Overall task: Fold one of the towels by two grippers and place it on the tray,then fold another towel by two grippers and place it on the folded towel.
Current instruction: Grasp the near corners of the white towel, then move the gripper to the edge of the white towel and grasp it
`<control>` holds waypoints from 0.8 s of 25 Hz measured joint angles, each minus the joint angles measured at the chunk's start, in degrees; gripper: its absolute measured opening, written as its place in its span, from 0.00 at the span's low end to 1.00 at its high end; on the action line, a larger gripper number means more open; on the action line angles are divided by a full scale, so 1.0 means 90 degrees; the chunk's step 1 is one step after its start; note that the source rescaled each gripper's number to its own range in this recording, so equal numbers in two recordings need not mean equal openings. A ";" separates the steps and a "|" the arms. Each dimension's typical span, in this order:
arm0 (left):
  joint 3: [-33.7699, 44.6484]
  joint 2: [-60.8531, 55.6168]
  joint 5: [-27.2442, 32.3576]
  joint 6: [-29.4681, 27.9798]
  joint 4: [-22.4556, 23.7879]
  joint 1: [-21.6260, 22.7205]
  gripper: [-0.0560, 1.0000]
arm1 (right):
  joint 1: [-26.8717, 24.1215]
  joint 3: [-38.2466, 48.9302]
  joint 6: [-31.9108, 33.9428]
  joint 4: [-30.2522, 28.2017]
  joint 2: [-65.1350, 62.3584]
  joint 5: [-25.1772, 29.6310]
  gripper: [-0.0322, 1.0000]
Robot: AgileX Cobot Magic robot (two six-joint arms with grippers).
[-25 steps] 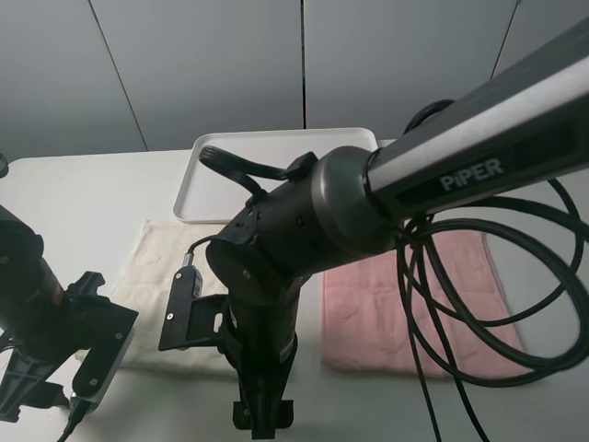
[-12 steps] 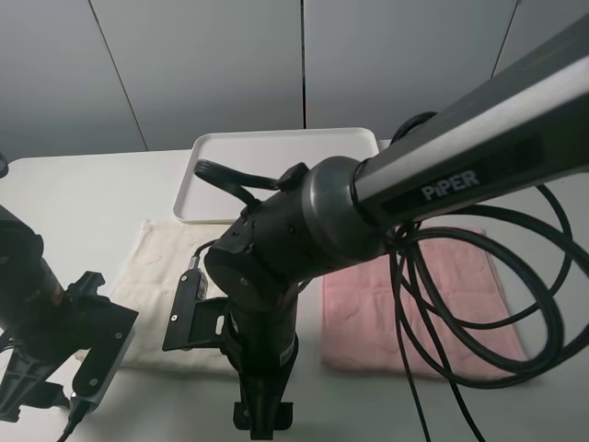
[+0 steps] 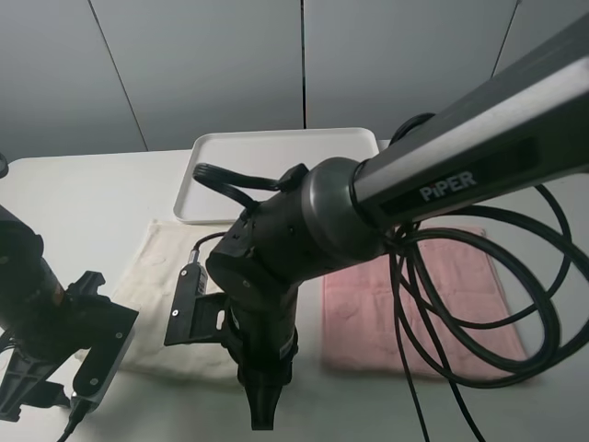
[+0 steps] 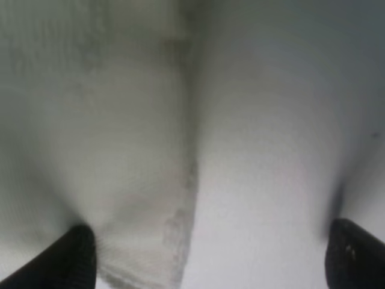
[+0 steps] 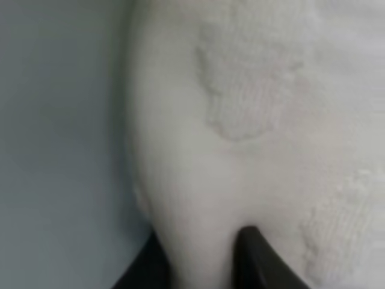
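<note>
Cream towel [image 3: 161,267] lies flat and unfolded on the table [image 3: 92,184], just in front of the tray [image 3: 276,147]. Pink towel [image 3: 368,304] lies flat beside it, on the right of the high view, with a narrow strip of table between them. Tray holds nothing, so no fold is done yet and nothing is placed. I judge this as the very start: grasping the cream towel's near corners for the first fold.

Right gripper [image 5: 201,262] has its fingers drawn in on a pinched ridge of cream cloth at the towel's near edge, so it has hold of that towel. Left gripper [image 4: 213,259] stands wide apart and holds nothing. Its fingertips straddle the towel's side edge near a corner, with cloth by one tip and bare table by the other.

Left to do: close the left on its corner, fold the cream towel, set it on the tray, then repeat with the pink one and stack it on top.

In the way: the right arm [image 3: 304,230] reaches across the middle and hides much of the cream towel's right half from the high camera. Its looped cables [image 3: 479,304] hang over the pink towel; whether they touch it I can't tell. Both wrist views are blurred and very close.
</note>
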 joint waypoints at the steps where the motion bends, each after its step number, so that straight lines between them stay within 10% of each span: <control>1: 0.0000 0.0006 0.0000 0.0000 0.0000 0.0000 0.99 | 0.0000 -0.0006 0.0015 0.0000 0.0004 -0.0018 0.17; 10: 0.0000 0.0006 -0.0275 -0.0104 0.0075 0.0000 0.95 | 0.0000 -0.0055 0.0027 0.0000 0.0053 0.0043 0.05; 20: -0.0009 0.0054 -0.0670 -0.0181 0.0499 0.0000 0.08 | 0.0000 -0.0055 0.0066 0.0000 0.0053 0.0058 0.05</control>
